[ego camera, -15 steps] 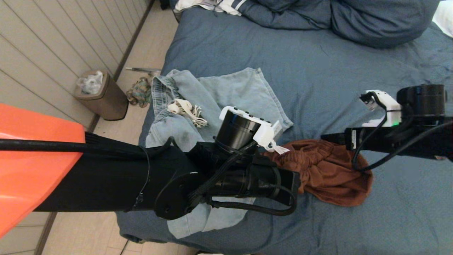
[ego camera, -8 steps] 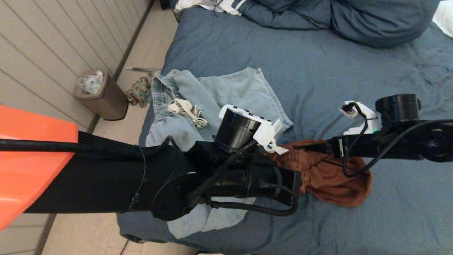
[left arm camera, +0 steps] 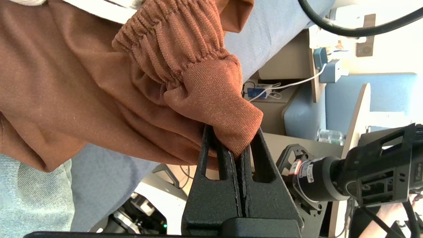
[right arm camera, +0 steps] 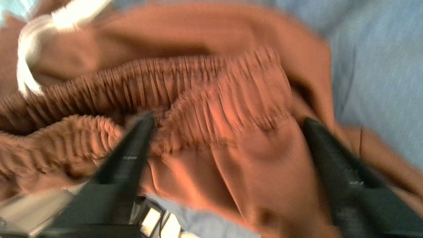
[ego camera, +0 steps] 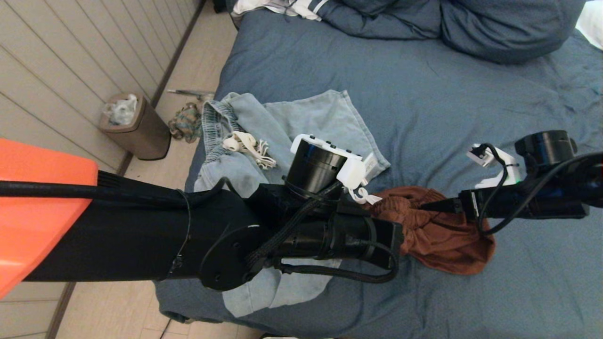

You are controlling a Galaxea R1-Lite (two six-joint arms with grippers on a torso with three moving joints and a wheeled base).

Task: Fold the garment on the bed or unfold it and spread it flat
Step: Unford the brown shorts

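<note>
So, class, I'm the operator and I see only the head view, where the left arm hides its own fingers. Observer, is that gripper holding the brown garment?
Observer: Yes. In the left wrist view, the left gripper is shut on a ribbed fold of the brown garment.
Operator: And the right one?
Observer: In its wrist view, the right gripper is open, with a finger on either side of the gathered waistband, not yet closed.

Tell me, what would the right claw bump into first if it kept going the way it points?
Most likely the gathered waistband of the rust-brown garment, which lies between the open right gripper's fingers.
</note>
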